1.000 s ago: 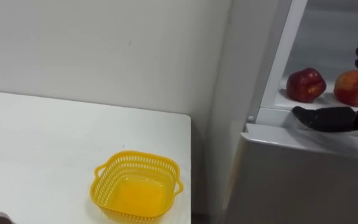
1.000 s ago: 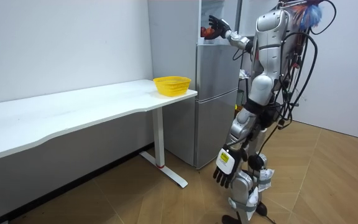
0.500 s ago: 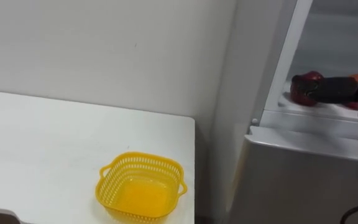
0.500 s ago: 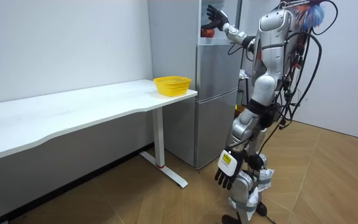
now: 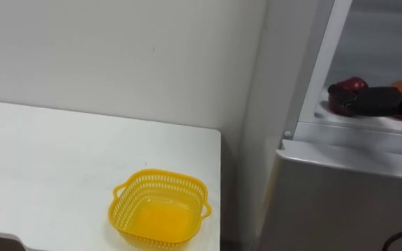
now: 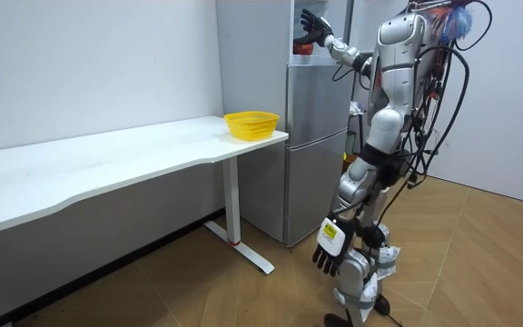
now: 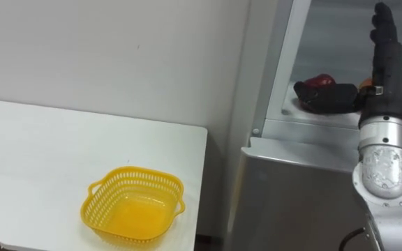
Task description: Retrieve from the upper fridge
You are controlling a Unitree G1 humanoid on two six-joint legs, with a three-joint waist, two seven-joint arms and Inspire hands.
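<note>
Up in the fridge's open top compartment, the right hand is spread, fingers straight up and thumb lying across the front of a red apple on the shelf there. Left of the fridge, a yellow basket sits on the bench. The left hand hangs relaxed, low in front of the fridge.

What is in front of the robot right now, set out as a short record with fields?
robot: stands at the fridge, next to the white table
right hand: open, up inside the upper compartment, thumb in front of the red apple
left hand: open, hanging at its side
yellow basket: empty, on the table's corner nearest the fridge
</note>
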